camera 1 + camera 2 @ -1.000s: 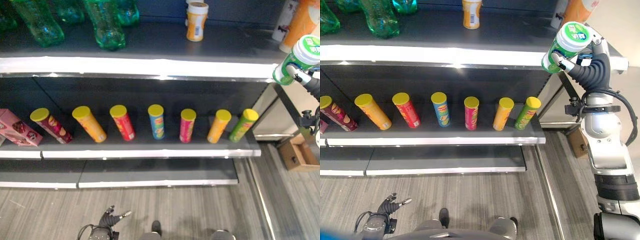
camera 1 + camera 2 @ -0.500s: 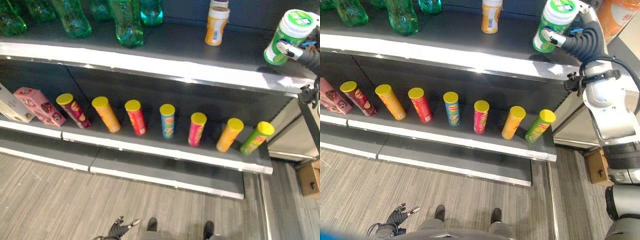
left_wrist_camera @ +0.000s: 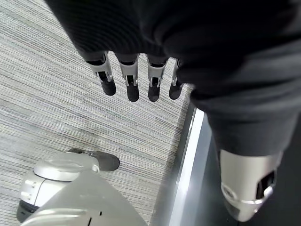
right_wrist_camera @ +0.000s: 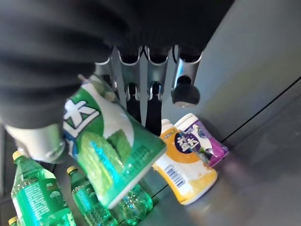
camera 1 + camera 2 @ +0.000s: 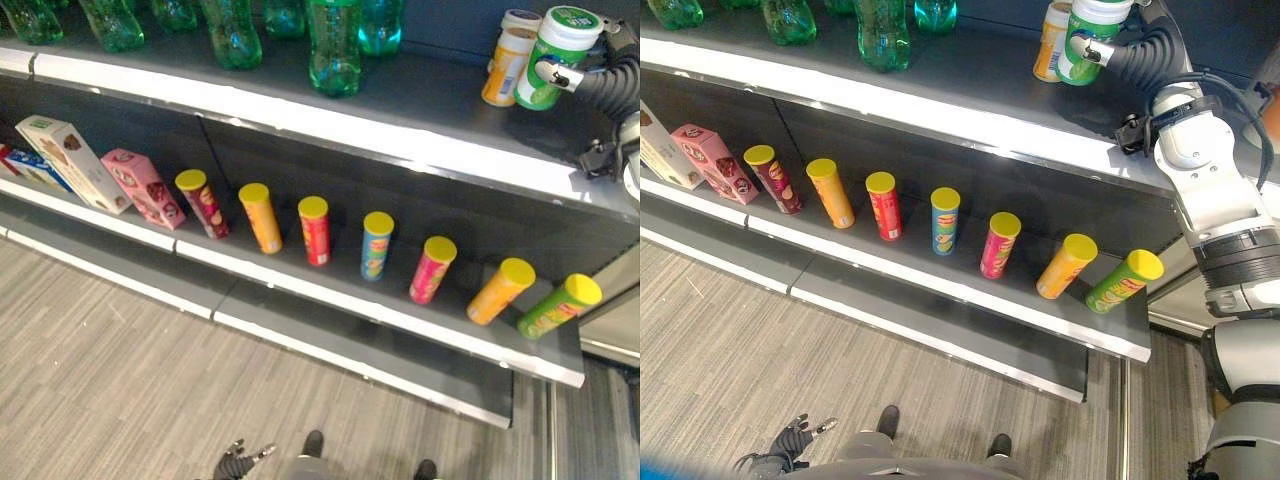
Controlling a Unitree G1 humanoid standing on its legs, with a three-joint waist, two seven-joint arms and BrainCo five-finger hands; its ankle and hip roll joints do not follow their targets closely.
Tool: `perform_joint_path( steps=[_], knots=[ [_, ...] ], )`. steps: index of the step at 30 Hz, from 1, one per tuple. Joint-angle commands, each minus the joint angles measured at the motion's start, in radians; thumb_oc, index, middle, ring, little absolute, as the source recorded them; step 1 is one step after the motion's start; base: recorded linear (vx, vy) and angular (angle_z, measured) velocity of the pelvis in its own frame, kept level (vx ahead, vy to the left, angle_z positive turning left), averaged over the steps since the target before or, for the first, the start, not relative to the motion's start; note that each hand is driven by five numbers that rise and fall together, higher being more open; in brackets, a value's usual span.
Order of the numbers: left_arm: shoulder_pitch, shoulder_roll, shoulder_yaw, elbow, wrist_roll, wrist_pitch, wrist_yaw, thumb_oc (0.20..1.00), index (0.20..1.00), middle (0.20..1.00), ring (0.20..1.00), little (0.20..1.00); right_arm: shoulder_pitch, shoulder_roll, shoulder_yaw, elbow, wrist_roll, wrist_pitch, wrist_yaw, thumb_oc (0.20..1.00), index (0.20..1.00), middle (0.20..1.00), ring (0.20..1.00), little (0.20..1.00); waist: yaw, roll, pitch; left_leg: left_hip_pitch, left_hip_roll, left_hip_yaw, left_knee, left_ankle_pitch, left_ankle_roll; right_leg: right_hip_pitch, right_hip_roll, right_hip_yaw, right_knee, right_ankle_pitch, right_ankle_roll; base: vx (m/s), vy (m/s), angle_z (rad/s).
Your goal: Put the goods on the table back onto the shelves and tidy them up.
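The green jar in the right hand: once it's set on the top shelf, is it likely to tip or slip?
Probably stable once flat: the green jar looks squat with a wide white lid. Its glossy label may slide in the right hand, whose fingers curl round it. Tilted now, it could knock the orange jar beside it.

My silver fingers [image 4: 154,75] look like smooth metal; the green jar [image 4: 110,153] glossy plastic, the shelf [image 5: 430,95] matt grey.
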Motion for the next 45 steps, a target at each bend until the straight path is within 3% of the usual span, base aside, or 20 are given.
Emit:
perform_joint_path(
  steps=[1, 10, 45],
  knots=[
    [-0.044, 0.047, -0.057, 0.038, -0.019, -0.015, 0.014, 1.000, 1.000, 1.000, 1.000, 1.000, -0.048, 0.028, 0.029, 0.009, 0.040, -0.012, -0.003, 0.200, 0.200, 0.200, 0.200, 0.200, 0.010, -0.025, -0.022, -0.007, 0.060, 0.118, 0.063, -0.076, -0.042, 0.027, -0.047, -0.029, 0.098, -0.159, 0.018, 0.00, 0.000, 0.00],
    [-0.052, 0.042, -0.056, 0.041, -0.009, -0.012, 0.021, 1.000, 1.000, 1.000, 1.000, 1.000, 0.011, 0.059, 0.043, -0.079, 0.031, -0.011, 0.034, 0.200, 0.200, 0.200, 0.200, 0.200, -0.005, -0.029, -0.021, 0.003, 0.056, 0.130, 0.063, -0.086, -0.034, 0.019, -0.056, -0.018, 0.112, -0.160, 0.020, 0.01, 0.009, 0.00],
    [-0.048, 0.044, -0.049, 0.056, -0.011, -0.015, 0.029, 1.000, 1.000, 1.000, 1.000, 1.000, -0.040, 0.132, 0.138, 0.061, -0.004, 0.024, 0.058, 0.200, 0.200, 0.200, 0.200, 0.200, -0.018, -0.043, -0.006, 0.018, 0.062, 0.157, 0.051, -0.088, -0.032, 0.004, -0.062, 0.001, 0.114, -0.152, 0.022, 0.00, 0.003, -0.02]
  ],
)
